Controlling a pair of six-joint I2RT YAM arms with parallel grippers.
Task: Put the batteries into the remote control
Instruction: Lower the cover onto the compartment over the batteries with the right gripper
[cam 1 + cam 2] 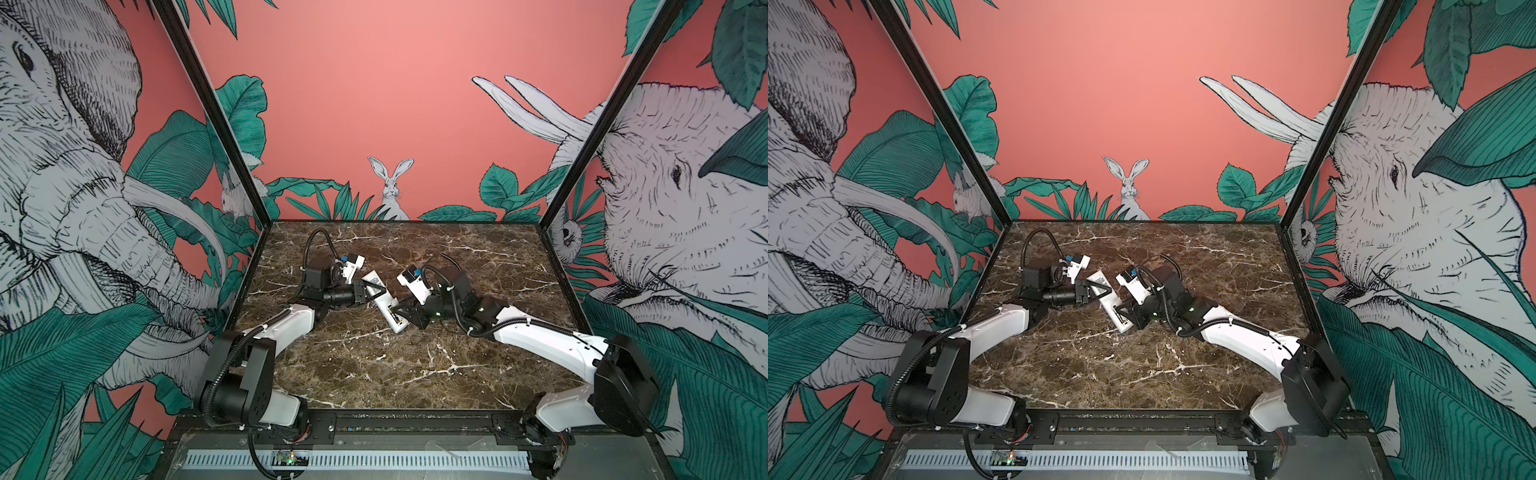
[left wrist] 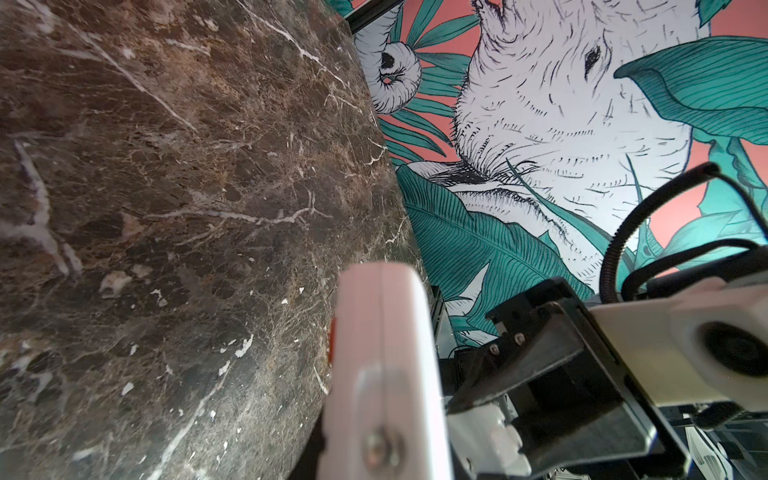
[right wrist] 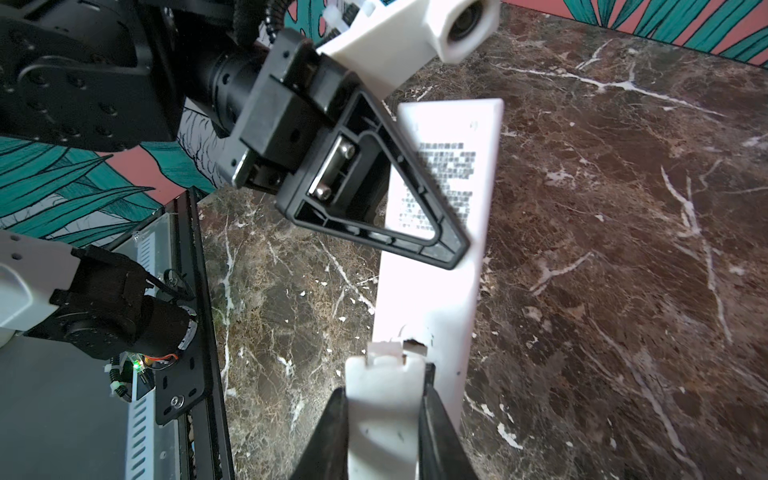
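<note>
L claw (image 3: pixel 415 216) clamps remote control (image 3: pixel 440 270) mid-body | R claw (image 3: pixel 384 424) pinches white cover | cover end-on to remote's near end, along its long axis

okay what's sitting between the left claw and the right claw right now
The remote control, back side up, spans the stretch; both top views show the left claw closed on it; the right claw pinches the white cover. The left claw grips farther back, the right claw nearer.

We note a block of small black printed text on the plain white back of the remote control (image 3: pixel 446 195); characters too blurred to read. No other legible markings.
</note>
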